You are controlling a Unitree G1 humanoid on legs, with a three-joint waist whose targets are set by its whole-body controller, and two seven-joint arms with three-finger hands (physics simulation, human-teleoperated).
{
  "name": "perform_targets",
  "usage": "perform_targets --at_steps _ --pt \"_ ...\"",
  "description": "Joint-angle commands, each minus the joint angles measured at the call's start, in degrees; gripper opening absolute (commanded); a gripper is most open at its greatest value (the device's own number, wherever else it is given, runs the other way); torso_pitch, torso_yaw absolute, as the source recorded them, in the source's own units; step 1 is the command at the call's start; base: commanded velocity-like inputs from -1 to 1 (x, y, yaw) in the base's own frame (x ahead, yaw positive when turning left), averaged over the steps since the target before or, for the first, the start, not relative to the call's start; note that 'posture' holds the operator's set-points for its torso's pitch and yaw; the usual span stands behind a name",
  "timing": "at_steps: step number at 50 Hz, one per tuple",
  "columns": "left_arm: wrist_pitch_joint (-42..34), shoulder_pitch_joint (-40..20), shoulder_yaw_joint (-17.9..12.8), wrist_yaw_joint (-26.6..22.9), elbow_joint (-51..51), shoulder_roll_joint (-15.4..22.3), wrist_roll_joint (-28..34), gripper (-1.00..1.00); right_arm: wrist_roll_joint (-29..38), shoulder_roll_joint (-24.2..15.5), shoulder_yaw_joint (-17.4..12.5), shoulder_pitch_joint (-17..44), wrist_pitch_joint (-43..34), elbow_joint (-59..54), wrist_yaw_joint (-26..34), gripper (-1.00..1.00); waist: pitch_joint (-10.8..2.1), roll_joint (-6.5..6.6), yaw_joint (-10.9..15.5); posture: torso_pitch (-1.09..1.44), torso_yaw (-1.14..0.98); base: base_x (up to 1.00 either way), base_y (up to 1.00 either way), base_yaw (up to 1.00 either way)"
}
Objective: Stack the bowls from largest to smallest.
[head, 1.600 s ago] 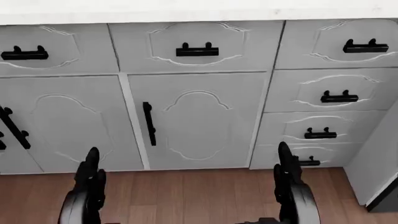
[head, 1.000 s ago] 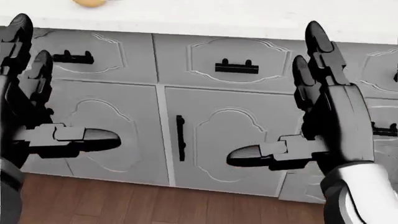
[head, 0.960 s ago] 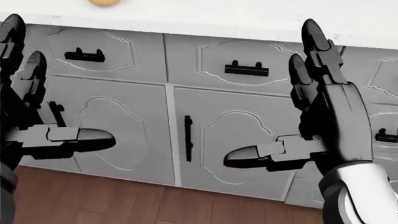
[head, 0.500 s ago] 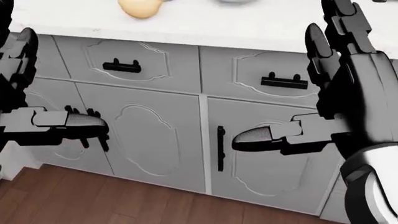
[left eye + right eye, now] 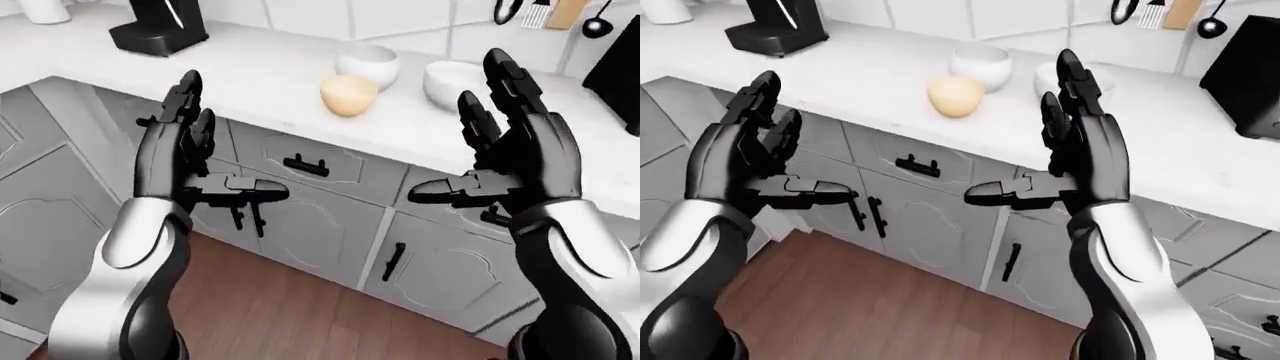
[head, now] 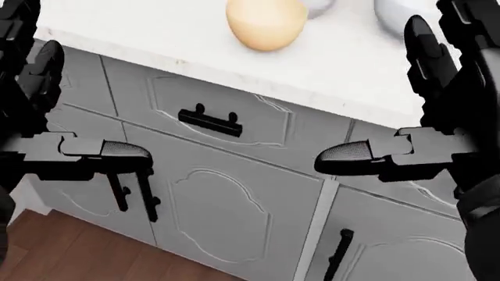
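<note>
Nothing stacked yet: small tan bowl (image 5: 349, 94), white mid bowl (image 5: 368, 64) and larger white bowl (image 5: 452, 81) sit apart on the white worktop (image 5: 250, 75) upper centre, left hand (image 5: 185, 161) and right hand (image 5: 515, 161) spread, empty.

Head view: we look steeply down, close on the cabinet fronts (image 6: 227, 222).
Eye views: we look wider; all share the table (image 5: 270, 82) edge.

No text, label, brand, number or sign can be read anywhere in these views; all visible surfaces are shown plain and unmarked.
</note>
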State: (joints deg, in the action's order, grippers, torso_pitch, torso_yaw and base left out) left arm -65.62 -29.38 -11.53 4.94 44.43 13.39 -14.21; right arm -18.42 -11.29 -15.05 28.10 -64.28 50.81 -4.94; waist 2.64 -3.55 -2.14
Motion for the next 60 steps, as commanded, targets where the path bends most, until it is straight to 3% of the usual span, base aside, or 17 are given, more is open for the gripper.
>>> perform_targets --at_steps 1,5,7,8,9,17,20,22,23,27,35,41,47,50,51,54,60 --pt "1.4 -2.8 -1.6 0.0 3.5 0.6 0.0 1.0 -3.3 -1.1 -0.8 2.3 1.1 4.4 -1.7 1.0 -1.93 0.66 0.3 0.0 0.0 0.0 0.0 -0.59" --pt "1.6 -3.4 -1.7 0.0 2.9 1.1 -0.1 1.0 -6.6 -2.8 -2.1 3.5 0.1 4.9 -3.7 1.0 -0.97 3.54 1.7 0.0 0.0 0.0 0.0 -0.59" --pt "1.0 -3.7 -1.9 0.0 3.2 1.3 -0.4 1.0 -7.4 -3.5 -2.1 3.4 0.8 4.4 -4.4 1.0 -0.99 8.38 3.2 0.0 0.0 0.0 0.0 -0.7" --pt "0.4 -4.0 -2.0 0.2 3.6 1.4 -0.6 1.0 -8.1 -3.8 -2.1 3.4 1.0 4.3 -4.7 1.0 -2.77 10.18 3.7 0.0 0.0 0.0 0.0 -0.72" --pt "0.1 -4.1 -2.0 0.3 3.7 1.4 -0.7 1.0 -8.9 -4.0 -2.4 3.7 0.4 4.7 -5.2 1.0 -0.81 7.1 3.6 0.0 0.0 0.0 0.0 -0.71" --pt "-0.4 -5.2 -2.4 0.4 3.6 2.1 -1.1 1.0 -15.0 -6.9 -3.4 6.4 -1.3 4.8 -9.5 1.0 -2.26 5.24 2.7 0.0 0.0 0.0 0.0 -0.67" --pt "-0.8 -5.9 -3.1 0.4 3.4 2.7 -1.6 1.0 -15.4 -7.8 -2.2 7.0 -0.3 4.6 -10.2 1.0 -0.85 2.93 3.3 0.0 0.0 0.0 0.0 -0.14" --pt "0.0 -6.0 -3.0 0.5 3.0 3.5 -1.2 1.0 -15.9 -7.7 -2.2 7.2 -0.4 4.3 -11.0 1.0 -1.48 -0.77 3.2 0.0 0.0 0.0 0.0 0.0" --pt "0.2 -6.1 -3.1 0.4 2.6 3.6 -1.2 1.0 -16.0 -7.7 -2.1 7.0 0.1 4.0 -11.2 1.0 -0.16 1.33 3.0 0.0 0.0 0.0 0.0 0.0" --pt "-1.6 -7.3 -3.7 0.7 3.7 4.1 -1.9 1.0 -20.1 -7.0 -3.0 7.2 0.3 4.0 -13.6 1.0 -2.14 2.69 2.2 0.0 0.0 0.0 0.0 -0.17" --pt "-3.0 -8.9 -5.2 1.2 3.7 5.2 -3.6 1.0 -22.5 -8.8 -2.0 7.1 2.1 3.0 -16.1 1.0 -1.18 8.16 1.6 0.0 0.0 0.0 0.0 -0.54" --pt "-2.5 -8.9 -5.5 1.8 3.2 6.1 -4.8 1.0 -22.7 -9.1 -0.8 8.0 1.6 2.3 -17.6 1.0 -1.18 6.93 0.7 0.0 0.0 0.0 -0.03 -0.07" --pt "-3.1 -9.3 -5.4 2.5 3.3 6.4 -5.7 1.0 -20.6 -10.5 0.5 8.0 1.6 2.8 -16.1 1.0 -0.29 3.33 3.2 0.0 0.0 0.0 0.0 -0.49" --pt "-3.4 -10.0 -5.4 2.8 2.9 6.7 -6.1 1.0 -18.8 -9.7 1.3 9.1 0.4 2.5 -14.8 1.0 -1.56 0.77 3.3 0.0 0.0 0.0 0.0 0.0" --pt "-3.5 -10.2 -5.7 2.8 2.9 7.0 -6.3 1.0 -18.1 -9.4 1.6 9.3 0.3 2.5 -14.3 1.0 -2.06 2.87 2.9 0.0 0.0 0.16 0.0 0.0" --pt "-3.3 -10.5 -6.0 2.9 2.4 7.4 -6.7 1.0 -16.7 -8.6 2.0 9.8 0.0 2.5 -13.1 1.0 1.06 1.51 2.6 0.0 0.0 0.35 0.0 0.0" --pt "-4.0 -11.4 -6.7 3.5 2.3 8.2 -7.9 1.0 -14.3 -7.3 2.5 10.3 -0.1 2.5 -11.6 1.0 1.17 3.8 1.8 0.0 0.0 0.38 0.0 0.0"
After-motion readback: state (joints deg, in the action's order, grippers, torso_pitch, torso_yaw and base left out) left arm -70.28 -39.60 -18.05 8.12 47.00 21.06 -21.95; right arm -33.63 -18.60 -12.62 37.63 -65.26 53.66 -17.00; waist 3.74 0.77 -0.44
